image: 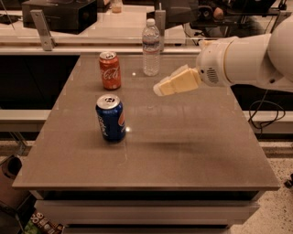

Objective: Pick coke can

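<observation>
Right of the coke can (110, 70) hovers the hand (161, 88); I cannot tell its spread.

We are in a lab or office: the gripper (159, 88) hovers over a grey worktable (192, 151); beyond it, a desk (126, 25) bears black equipment (59, 13).

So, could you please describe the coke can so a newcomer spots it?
On the grey table, far left: the coke can stands beside the water bottle, behind the blue can. It alone is red with white script; the gripper hovers to its right.
</observation>
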You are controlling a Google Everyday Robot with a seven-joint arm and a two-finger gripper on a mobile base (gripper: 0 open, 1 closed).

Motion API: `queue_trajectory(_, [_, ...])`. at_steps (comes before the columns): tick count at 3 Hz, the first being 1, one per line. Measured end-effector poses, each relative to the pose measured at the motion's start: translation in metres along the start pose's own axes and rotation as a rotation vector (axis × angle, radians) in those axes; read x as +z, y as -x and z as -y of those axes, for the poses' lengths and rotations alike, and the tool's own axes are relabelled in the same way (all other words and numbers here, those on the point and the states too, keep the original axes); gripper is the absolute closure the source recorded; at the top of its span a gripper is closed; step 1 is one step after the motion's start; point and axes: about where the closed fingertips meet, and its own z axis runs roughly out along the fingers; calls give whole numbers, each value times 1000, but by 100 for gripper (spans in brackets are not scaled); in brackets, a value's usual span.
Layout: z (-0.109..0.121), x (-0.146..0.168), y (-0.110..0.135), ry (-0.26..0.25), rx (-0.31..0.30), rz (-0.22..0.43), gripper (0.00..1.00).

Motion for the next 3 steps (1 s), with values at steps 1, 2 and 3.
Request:
queue_trajectory(1, [-2,20,3,5,17,34,0])
queue_trajectory(2, [-6,46,7,18,43,84,0])
queue_trajectory(3, [-11,72,12,42,62,124,0])
